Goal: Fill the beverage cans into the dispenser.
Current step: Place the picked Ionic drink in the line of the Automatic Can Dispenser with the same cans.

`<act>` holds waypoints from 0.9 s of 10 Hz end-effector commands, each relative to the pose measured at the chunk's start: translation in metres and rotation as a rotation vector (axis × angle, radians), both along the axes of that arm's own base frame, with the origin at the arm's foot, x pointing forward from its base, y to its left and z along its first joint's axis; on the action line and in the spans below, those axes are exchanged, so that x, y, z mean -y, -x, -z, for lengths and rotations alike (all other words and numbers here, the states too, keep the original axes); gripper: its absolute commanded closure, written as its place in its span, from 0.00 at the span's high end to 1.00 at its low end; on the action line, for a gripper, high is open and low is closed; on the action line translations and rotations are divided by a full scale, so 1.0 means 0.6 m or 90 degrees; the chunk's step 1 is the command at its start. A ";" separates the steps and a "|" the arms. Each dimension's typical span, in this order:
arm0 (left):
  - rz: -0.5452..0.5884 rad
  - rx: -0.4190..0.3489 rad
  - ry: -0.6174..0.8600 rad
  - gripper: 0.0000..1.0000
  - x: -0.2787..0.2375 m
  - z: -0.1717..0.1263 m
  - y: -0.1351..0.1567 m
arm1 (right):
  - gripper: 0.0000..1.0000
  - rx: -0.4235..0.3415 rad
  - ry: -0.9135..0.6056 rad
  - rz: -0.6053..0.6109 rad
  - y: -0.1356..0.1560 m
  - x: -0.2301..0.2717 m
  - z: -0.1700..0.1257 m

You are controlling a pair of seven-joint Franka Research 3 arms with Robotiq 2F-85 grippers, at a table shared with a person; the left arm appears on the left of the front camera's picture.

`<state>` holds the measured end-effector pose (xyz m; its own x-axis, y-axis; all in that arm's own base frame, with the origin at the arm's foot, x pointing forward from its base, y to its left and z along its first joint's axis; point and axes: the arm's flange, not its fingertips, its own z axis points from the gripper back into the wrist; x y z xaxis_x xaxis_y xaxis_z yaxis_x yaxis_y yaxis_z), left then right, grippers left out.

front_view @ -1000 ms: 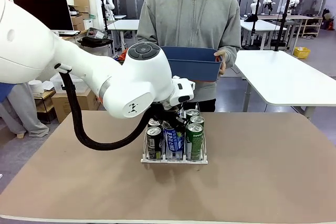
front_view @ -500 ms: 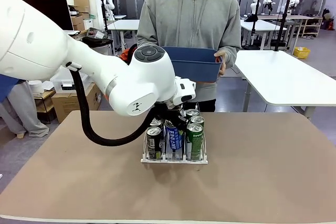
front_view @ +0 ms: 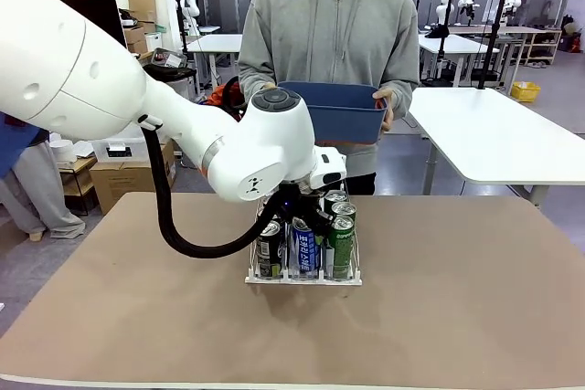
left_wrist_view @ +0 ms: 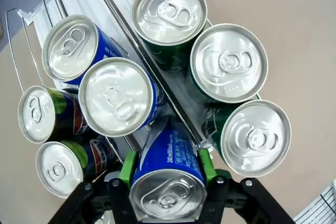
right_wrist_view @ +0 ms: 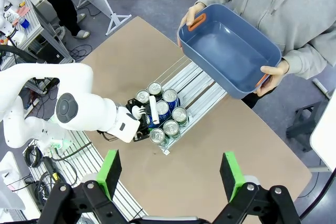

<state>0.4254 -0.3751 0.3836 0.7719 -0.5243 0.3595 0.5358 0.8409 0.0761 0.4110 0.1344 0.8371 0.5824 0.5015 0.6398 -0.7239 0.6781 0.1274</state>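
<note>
The dispenser (front_view: 303, 279) stands mid-table with several upright cans in its three lanes. In the left wrist view my left gripper (left_wrist_view: 167, 167) is shut on a blue-white can (left_wrist_view: 168, 182) at the near end of the middle lane, green pads (left_wrist_view: 128, 167) on both its sides. Two more blue-white cans (left_wrist_view: 115, 98) stand ahead of it, green cans (left_wrist_view: 228, 61) in the lane to the right, black cans (left_wrist_view: 37, 114) to the left. My right gripper (right_wrist_view: 170, 177) hangs open high above the table, with the dispenser (right_wrist_view: 197, 90) far below.
A person at the table's far side holds an empty blue bin (front_view: 338, 109) in both hands, also the blue bin (right_wrist_view: 228, 51) from above. My left arm (front_view: 183, 125) arches over the table's left half. Bare brown tabletop (front_view: 457, 289) lies right of the rack.
My left arm has dipped slightly over the rack. The blue-white can in its gripper went from tilted to upright at the front of the middle lane.
</note>
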 end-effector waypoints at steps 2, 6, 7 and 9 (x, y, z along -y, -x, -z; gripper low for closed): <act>-0.014 -0.038 -0.015 0.00 0.002 -0.006 -0.024 | 1.00 -0.005 -0.001 0.000 0.003 0.004 0.002; -0.037 -0.015 -0.015 0.77 -0.011 -0.043 -0.008 | 1.00 -0.005 -0.001 0.000 0.003 0.004 0.002; -0.044 -0.001 -0.009 0.97 -0.013 -0.058 0.001 | 1.00 -0.005 -0.001 0.000 0.003 0.004 0.002; -0.053 0.026 0.002 1.00 -0.016 -0.079 0.023 | 1.00 -0.005 -0.001 0.000 0.003 0.004 0.002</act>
<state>0.4252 -0.3690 0.4335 0.7945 -0.4800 0.3721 0.4855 0.8700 0.0857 0.4110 0.1344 0.8370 0.5824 0.5015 0.6398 -0.7238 0.6781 0.1274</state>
